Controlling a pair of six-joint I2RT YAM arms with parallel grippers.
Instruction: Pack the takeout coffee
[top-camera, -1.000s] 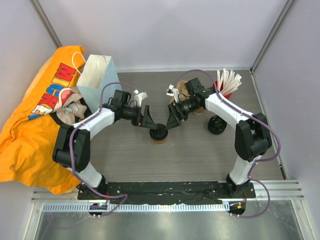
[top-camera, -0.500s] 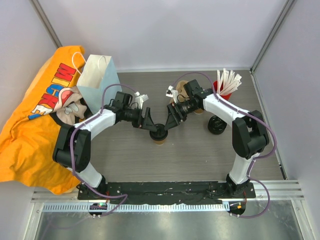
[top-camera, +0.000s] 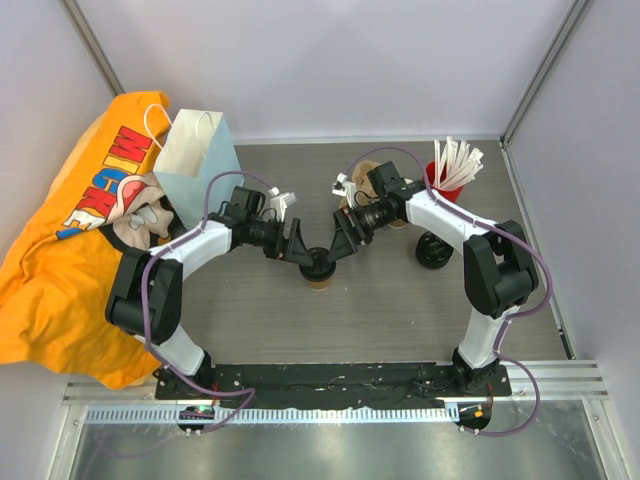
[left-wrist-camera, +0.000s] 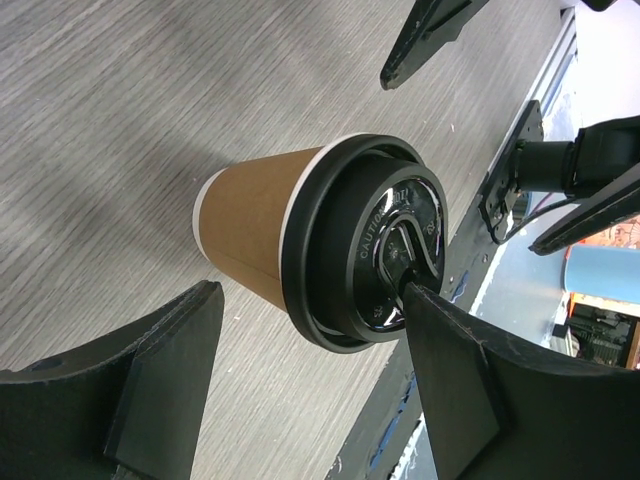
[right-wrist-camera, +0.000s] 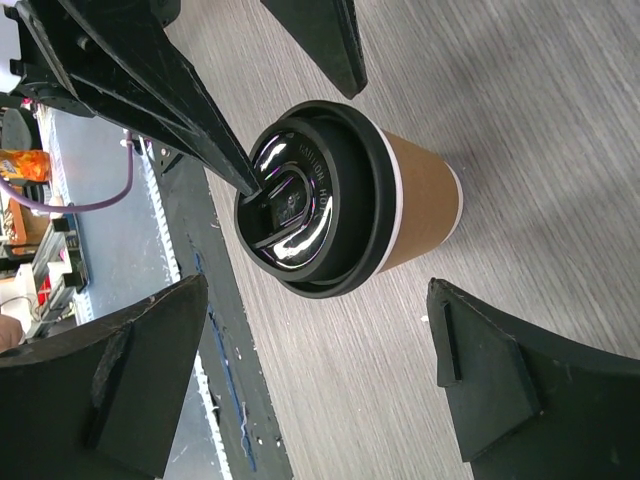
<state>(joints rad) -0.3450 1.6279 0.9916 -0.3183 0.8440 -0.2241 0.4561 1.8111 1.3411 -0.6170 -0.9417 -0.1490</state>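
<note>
The takeout coffee (top-camera: 318, 269), a brown paper cup with a black lid, stands upright mid-table. In the left wrist view the cup (left-wrist-camera: 262, 222) lies just past my open left gripper (left-wrist-camera: 310, 295), which comes in from the left (top-camera: 298, 246). One left fingertip (left-wrist-camera: 418, 296) rests on the lid's top. My right gripper (top-camera: 343, 240) faces it from the right. Its jaws stand wide open (right-wrist-camera: 315, 290), and the cup (right-wrist-camera: 420, 200) is beyond its fingertips, untouched.
A light blue paper bag (top-camera: 196, 157) stands open at the back left beside an orange cloth (top-camera: 70, 230). Behind the right arm are a stack of brown cups (top-camera: 366, 176), a red cup of white sticks (top-camera: 452, 166) and loose black lids (top-camera: 434, 250).
My right gripper's jaws have spread wider and the arm has shifted slightly left. The left gripper has edged in toward the cup. The cup has stayed in place.
</note>
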